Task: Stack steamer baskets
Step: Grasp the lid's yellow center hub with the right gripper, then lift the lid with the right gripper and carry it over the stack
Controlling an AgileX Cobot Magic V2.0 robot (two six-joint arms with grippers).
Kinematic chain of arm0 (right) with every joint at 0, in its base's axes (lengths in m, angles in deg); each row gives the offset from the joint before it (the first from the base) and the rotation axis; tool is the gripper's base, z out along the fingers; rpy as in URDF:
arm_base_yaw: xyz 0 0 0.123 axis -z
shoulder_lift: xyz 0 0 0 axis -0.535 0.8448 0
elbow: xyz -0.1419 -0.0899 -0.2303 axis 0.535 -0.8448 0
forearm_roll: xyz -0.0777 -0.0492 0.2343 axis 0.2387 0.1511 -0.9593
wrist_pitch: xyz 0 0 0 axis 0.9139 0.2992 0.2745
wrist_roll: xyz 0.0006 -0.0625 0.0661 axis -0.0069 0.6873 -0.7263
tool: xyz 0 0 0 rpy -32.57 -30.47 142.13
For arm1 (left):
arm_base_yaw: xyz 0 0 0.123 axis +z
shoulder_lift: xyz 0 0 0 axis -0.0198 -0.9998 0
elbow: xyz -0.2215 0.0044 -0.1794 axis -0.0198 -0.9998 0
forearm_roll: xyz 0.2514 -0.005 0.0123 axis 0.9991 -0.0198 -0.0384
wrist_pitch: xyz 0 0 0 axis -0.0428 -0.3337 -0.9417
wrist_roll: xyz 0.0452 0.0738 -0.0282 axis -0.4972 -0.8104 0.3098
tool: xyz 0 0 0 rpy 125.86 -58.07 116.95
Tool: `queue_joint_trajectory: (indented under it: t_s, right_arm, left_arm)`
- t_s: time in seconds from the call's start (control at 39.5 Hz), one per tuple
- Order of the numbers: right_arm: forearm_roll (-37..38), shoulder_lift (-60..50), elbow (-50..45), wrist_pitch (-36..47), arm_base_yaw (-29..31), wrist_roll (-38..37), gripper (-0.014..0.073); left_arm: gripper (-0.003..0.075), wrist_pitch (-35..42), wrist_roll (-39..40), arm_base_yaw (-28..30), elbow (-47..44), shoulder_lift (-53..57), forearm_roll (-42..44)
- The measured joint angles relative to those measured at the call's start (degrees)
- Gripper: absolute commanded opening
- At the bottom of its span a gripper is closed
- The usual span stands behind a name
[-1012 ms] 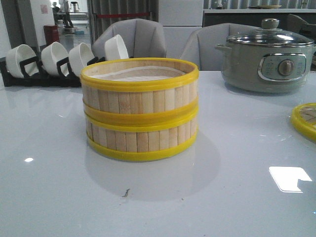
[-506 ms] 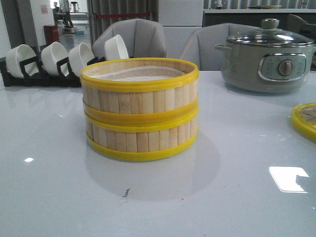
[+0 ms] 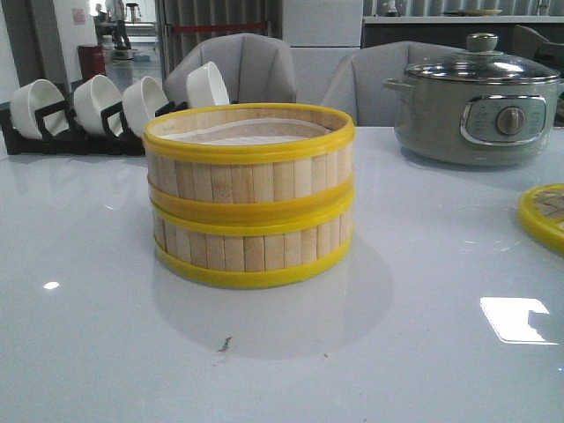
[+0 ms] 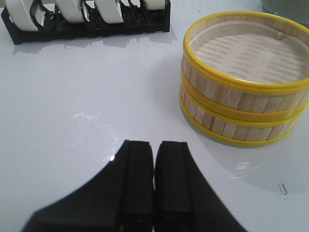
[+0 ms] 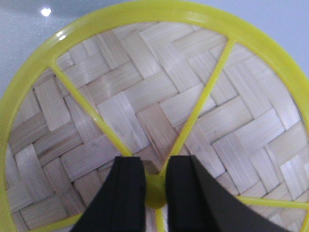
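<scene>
Two round bamboo-slat steamer baskets w/ bright yellow plastic rims sit stacked at the centre of a glossy white table. The upper steamer basket rests squarely on the lower steamer basket, rims touching all round; a pale liner shows inside the top one. A small dark speck lies on the table just near of the stack.

Far left: a black dish rack holding four white ceramic bowls tilted on edge, well apart from the stack. Far right: a grey-green electric pot w/ glass lid, knob on its front. Behind the table, two grey upholstered chairs. At the right edge of the front view, part of a flat woven bamboo lid w/ yellow rim lies on the table, well apart from the baskets.

Left end effector: black fingers pressed together, nothing between them, above bare table to the left of the stack, not touching it. Nothing stands between it and the baskets.

Right end effector: directly over the woven lid, yellow spokes running to a central yellow knob. Its black fingers sit either side of the knob; they pinch it.
</scene>
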Motion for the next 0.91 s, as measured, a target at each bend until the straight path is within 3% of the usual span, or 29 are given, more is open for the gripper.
queue_joint_trajectory:
  t_s: [0.43,0.91]
  right_arm:
    - [-0.72,0.5,2.5,-4.98,-1.84,0.0,0.0056]
    - [-0.95,0.5,25.18,-19.59,-13.83,0.0,0.0056]
  left_arm:
    - [0.0085,0.0,0.0,0.0,0.0,0.0,0.0]
    - [0.0085,0.0,0.0,0.0,0.0,0.0,0.0]
